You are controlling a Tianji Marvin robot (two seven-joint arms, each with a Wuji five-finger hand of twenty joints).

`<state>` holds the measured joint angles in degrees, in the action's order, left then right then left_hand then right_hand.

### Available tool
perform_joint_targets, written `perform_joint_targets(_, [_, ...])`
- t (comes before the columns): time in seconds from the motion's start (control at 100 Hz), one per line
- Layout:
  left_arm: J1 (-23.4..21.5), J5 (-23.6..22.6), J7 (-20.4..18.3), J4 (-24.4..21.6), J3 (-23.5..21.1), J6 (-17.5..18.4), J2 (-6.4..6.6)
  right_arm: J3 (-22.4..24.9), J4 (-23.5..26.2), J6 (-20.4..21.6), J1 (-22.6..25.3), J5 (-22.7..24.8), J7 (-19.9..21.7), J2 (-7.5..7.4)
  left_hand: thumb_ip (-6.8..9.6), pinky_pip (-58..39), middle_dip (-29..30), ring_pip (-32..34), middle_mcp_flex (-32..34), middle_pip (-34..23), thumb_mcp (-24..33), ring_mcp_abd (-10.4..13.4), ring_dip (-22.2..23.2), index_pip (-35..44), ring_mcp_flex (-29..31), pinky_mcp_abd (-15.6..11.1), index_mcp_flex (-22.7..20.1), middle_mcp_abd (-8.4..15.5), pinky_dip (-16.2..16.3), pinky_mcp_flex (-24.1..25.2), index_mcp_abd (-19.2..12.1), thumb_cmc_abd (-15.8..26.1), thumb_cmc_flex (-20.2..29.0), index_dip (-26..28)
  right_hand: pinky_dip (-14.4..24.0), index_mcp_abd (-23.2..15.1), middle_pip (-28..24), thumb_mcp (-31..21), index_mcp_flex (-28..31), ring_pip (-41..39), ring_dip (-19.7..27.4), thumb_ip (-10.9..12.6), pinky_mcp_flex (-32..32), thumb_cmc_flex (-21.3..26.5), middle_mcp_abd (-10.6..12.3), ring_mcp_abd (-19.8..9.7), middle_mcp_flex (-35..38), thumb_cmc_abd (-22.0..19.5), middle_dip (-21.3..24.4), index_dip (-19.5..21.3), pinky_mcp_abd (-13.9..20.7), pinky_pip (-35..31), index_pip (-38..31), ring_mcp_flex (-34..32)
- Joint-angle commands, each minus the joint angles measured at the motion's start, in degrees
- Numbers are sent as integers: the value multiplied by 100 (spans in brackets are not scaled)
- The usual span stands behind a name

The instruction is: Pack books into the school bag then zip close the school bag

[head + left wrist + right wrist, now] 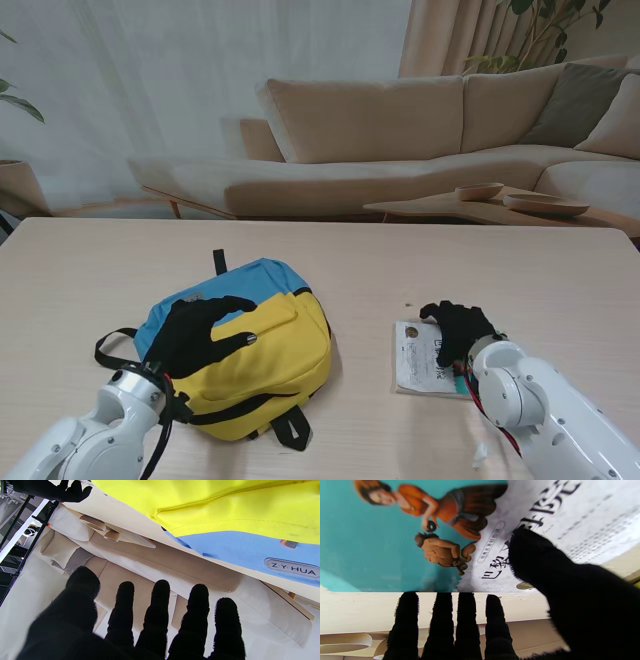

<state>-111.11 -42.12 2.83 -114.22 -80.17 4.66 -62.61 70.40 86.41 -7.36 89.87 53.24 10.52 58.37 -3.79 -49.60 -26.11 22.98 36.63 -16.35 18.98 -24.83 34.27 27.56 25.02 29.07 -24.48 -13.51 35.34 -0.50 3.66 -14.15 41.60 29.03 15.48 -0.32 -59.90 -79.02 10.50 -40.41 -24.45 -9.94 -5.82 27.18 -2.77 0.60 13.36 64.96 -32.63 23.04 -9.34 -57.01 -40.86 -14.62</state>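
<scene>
Nearest you on the left, your left robot hand (197,335) rests palm-down over the bag (262,355), fingers spread apart and gripping nothing; in the left wrist view those fingers (160,620) stand straight and separated, with air past their tips. That bag lies flat on the worktop (80,270), left of centre, its blue part farther from you and its yellow part nearer, black straps trailing off both ends, and a grey label (292,568) sits on the blue cloth. You cannot tell from these views whether its zip is open. Moving right, a book (420,360) lies flat on the worktop, well apart from the bag, its pale cover up. Your right robot hand (460,333) covers the book's right part. In the right wrist view the thumb (535,555) lies across the white printed half of the cover, while the four fingers reach past the book's edge over bare worktop, straight and close together; that hand is part open and closing on the book. Beyond the worktop stands a beige sofa (420,120).
</scene>
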Motion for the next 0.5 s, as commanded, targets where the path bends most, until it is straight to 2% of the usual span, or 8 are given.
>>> perform_joint_targets(0.0, [-61, -4, -84, -71, -13, 16, -36, -146, -339, -29, 143, 27, 149, 71, 173, 198, 8, 51, -101, -91, 164, 75, 43, 34, -27, -56, 229, -15, 118, 77, -26, -6, -73, -90, 127, 87, -652, 89, 158, -159, -120, 70, -2, 890, 295, 11, 350, -260, -417, 252, 56, -129, -283, -135])
perform_joint_targets(0.15, [-67, -26, -99, -78, -20, 24, -32, -232, -425, -57, 81, 16, 96, 75, 169, 211, 4, 50, -134, -91, 186, 84, 44, 34, -42, -60, 243, 1, 118, 80, -31, -13, -83, -91, 154, -29, -839, 1, 203, -424, -248, 81, -33, 1002, 382, 20, 520, -241, -770, 1007, 46, -158, -1049, -243])
perform_joint_targets(0.23, [-68, -35, -109, -81, -21, 22, -30, -259, -468, -44, 67, -1, 16, 84, 166, 215, -1, 46, -148, -97, 196, 110, 44, 32, -58, -72, 257, 16, 119, 80, -44, -28, -90, -91, 175, -127, -979, -60, 176, -850, -461, 98, -64, 1145, 519, -22, 604, -241, -1321, 1350, 71, -187, -1259, -258])
perform_joint_targets(0.27, [-67, -39, -109, -81, -21, 21, -29, -270, -487, -27, 62, -9, -29, 89, 166, 218, -3, 46, -160, -98, 204, 106, 45, 31, -64, -77, 268, 15, 120, 85, -35, -29, -88, -92, 202, -175, -1046, -87, 142, -1251, -661, 117, -97, 1217, 677, -73, 697, -250, -1888, 1491, 103, -224, -1337, -291])
perform_joint_targets(0.35, [-64, -54, -109, -80, -20, 24, -28, -298, -530, 0, 46, -2, -116, 97, 164, 223, -10, 45, -189, -104, 219, 123, 47, 33, -81, -88, 287, 33, 122, 95, -38, -52, -90, -90, 232, -291, -1226, -158, 119, -1907, -987, 137, -146, 1329, 937, -135, 882, -234, -2574, 1637, 133, -265, -1512, -411])
perform_joint_targets(0.43, [-62, -68, -106, -78, -20, 32, -27, -330, -573, 14, 28, -13, -205, 107, 162, 224, -23, 49, -209, -121, 237, 134, 52, 37, -93, -90, 302, 47, 127, 100, -34, -63, -92, -87, 251, -535, -1244, -201, 96, -2061, -1072, 146, -177, 1365, 1112, -147, 981, -229, -2943, 1953, 137, -291, -1966, -535])
perform_joint_targets(0.49, [-62, -74, -104, -78, -20, 35, -27, -349, -602, 22, 17, -12, -268, 114, 160, 224, -34, 50, -232, -134, 249, 133, 56, 52, -104, -99, 306, 49, 131, 102, -32, -75, -98, -79, 248, -714, -1180, -204, 43, -2049, -1075, 139, -158, 1327, 1141, -151, 943, -231, -2990, 2177, 143, -277, -2276, -511])
